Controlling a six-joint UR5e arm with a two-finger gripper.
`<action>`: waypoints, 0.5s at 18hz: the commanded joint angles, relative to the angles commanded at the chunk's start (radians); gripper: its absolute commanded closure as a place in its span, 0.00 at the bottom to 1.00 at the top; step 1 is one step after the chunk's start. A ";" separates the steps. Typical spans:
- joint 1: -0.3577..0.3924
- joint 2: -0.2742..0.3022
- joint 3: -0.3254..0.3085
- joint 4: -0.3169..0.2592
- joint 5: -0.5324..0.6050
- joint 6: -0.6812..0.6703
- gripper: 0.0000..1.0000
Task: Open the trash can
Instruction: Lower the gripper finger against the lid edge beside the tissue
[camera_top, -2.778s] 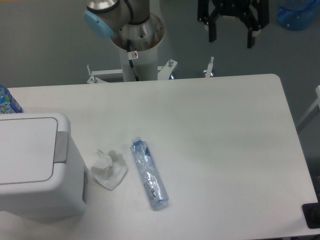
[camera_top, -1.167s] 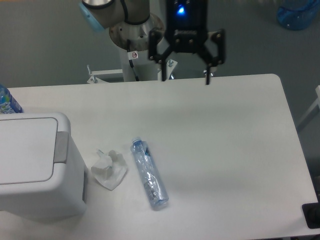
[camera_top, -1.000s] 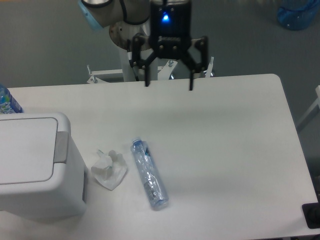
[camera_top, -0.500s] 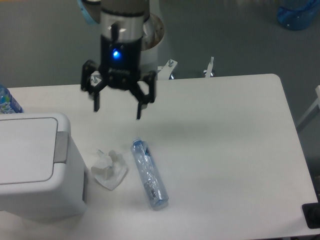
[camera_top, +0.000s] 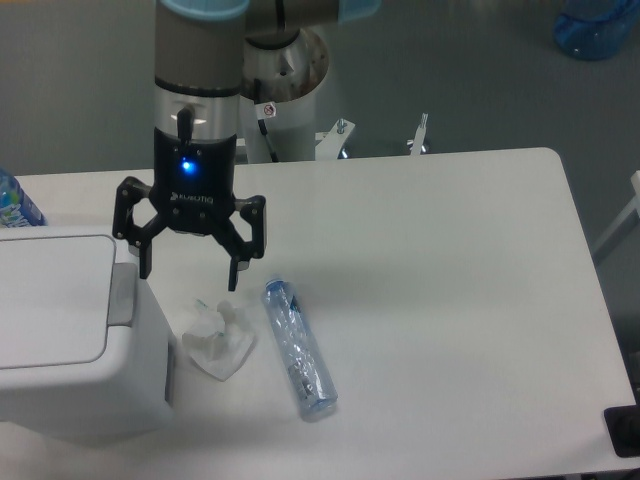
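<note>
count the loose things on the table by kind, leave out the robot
trash can: 1
plastic bottles: 2, one lying flat, one partly hidden behind the can at the left edge
crumpled white paper: 1
total: 4

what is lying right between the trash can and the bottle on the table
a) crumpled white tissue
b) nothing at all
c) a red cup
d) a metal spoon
a: a crumpled white tissue lies on the table between the trash can and the flattened bottle, below the open gripper.
</note>
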 joint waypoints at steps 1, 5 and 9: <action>-0.006 -0.005 0.000 0.000 0.002 0.000 0.00; -0.012 -0.012 0.000 0.002 0.000 -0.002 0.00; -0.021 -0.020 -0.002 0.000 0.002 -0.003 0.00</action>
